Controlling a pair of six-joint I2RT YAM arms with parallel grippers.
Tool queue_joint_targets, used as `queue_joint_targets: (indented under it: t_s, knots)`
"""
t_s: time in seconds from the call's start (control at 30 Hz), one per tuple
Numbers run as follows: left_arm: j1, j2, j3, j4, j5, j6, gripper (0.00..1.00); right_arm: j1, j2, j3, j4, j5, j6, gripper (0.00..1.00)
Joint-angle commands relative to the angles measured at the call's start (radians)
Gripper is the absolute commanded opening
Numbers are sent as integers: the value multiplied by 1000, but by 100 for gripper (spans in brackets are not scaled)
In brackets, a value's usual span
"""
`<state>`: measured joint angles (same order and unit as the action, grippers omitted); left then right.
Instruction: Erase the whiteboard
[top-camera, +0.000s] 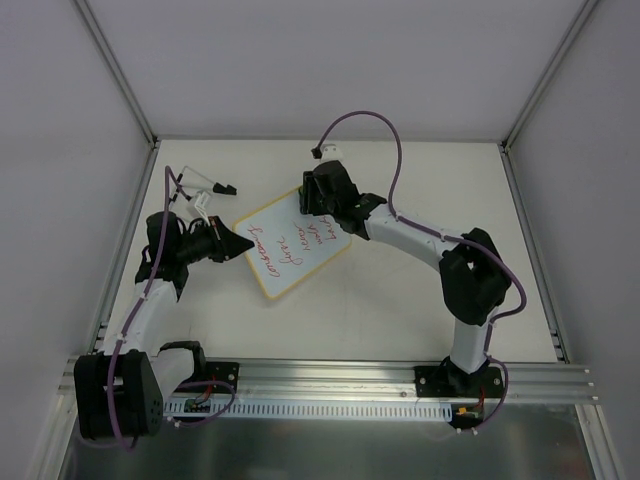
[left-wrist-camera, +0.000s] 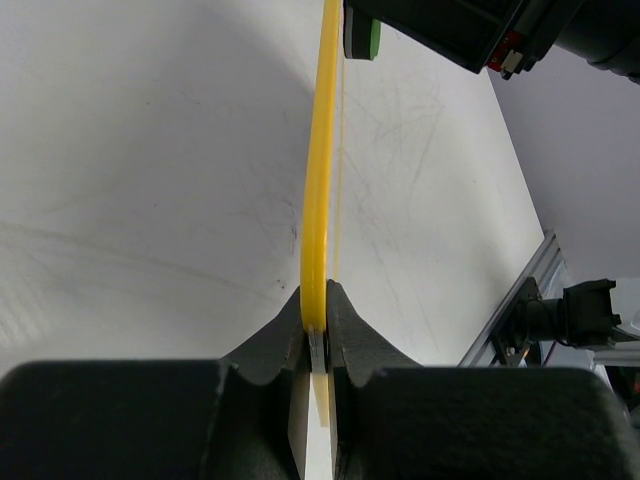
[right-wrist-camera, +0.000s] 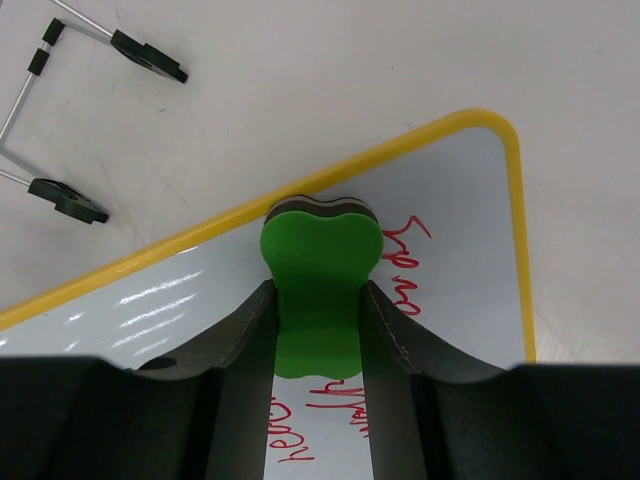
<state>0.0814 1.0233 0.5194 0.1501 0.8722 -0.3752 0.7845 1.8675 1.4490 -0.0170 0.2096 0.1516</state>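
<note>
A small whiteboard (top-camera: 296, 246) with a yellow frame and red handwriting is held tilted above the table. My left gripper (top-camera: 240, 243) is shut on its left edge; the left wrist view shows the yellow rim (left-wrist-camera: 318, 200) clamped between the jaws. My right gripper (top-camera: 318, 207) is shut on a green eraser (right-wrist-camera: 318, 290) and presses it on the board's far corner (right-wrist-camera: 480, 180), next to the red writing (right-wrist-camera: 412, 275). The eraser also shows in the left wrist view (left-wrist-camera: 361, 38).
A white stand with black feet (top-camera: 212, 186) lies on the table behind the left gripper; it also shows in the right wrist view (right-wrist-camera: 70, 198). White walls enclose the table on three sides. An aluminium rail (top-camera: 340, 378) runs along the near edge.
</note>
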Motion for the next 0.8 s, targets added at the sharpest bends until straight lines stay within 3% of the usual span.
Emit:
queue_joint_targets:
  t_s: [0.0,0.5,0.77]
  knots:
    - [-20,-22,4,-27,-41,76,0,-21,19,22,43,36,38,0]
    - [-29,-6,8,-38,-19,65,0,-42,-76,-464,156,1,207,0]
    - [-32,11,13,-47,42,36,0,-44,-76,-345,169,-10,143,0]
